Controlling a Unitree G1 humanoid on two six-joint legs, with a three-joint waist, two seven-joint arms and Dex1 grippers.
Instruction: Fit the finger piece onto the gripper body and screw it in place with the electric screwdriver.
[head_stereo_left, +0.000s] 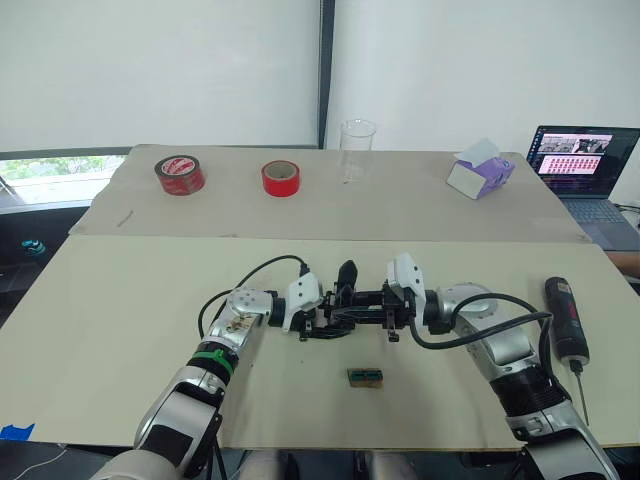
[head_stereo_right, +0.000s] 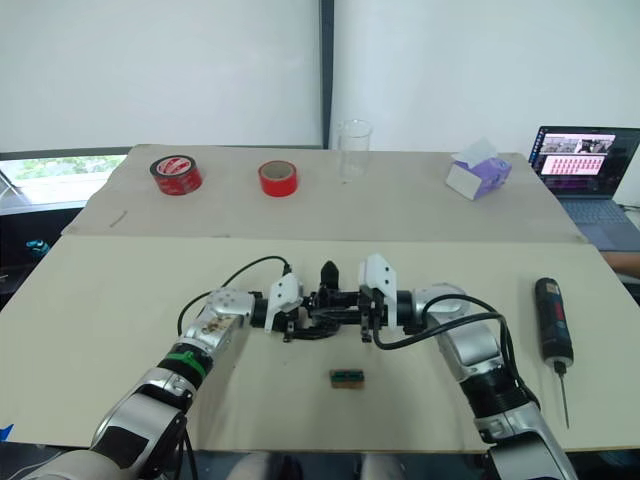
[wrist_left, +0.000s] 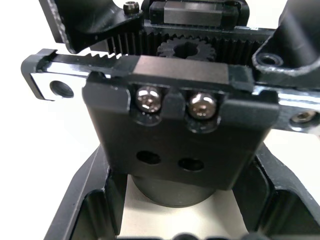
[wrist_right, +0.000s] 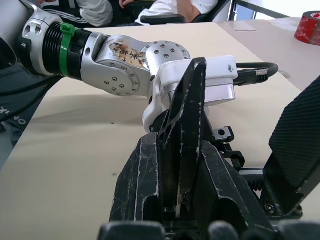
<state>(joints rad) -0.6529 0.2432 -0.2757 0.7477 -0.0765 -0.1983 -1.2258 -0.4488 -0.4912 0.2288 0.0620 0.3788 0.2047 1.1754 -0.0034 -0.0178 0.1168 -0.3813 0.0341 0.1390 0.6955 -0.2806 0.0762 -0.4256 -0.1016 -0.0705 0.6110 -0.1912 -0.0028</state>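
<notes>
Beige board covers the table (head_stereo_left: 120, 300), and at its middle I have both arms brought together over the gripper body (head_stereo_left: 352, 305), which sits between the left gripper (head_stereo_left: 312, 316) and the right gripper (head_stereo_left: 392, 308). In the left wrist view the gripper body's rack, its pinion and a carriage block with two seated screws (wrist_left: 172, 104) stand close between my left fingers (wrist_left: 85, 210), which are spread to either side of it; whether they actually press on it I cannot tell. In the right wrist view the right fingers (wrist_right: 142, 185) are pinching the finger piece (wrist_right: 186, 130), a flat black blade held upright and tapering to a point, just beside the body. Two empty holes (wrist_left: 169, 160) below the seated screws suggest, in my judgement, that the fitting is still in hand and no fastening of the finger piece has begun. The electric screwdriver (head_stereo_left: 566, 320) lies flat well apart at my right, bit toward the near edge, ungrasped. A small green-and-brown block (head_stereo_left: 366, 377) rests near the body. Left to do: seat the blade, fetch the driver, drive the screws.
</notes>
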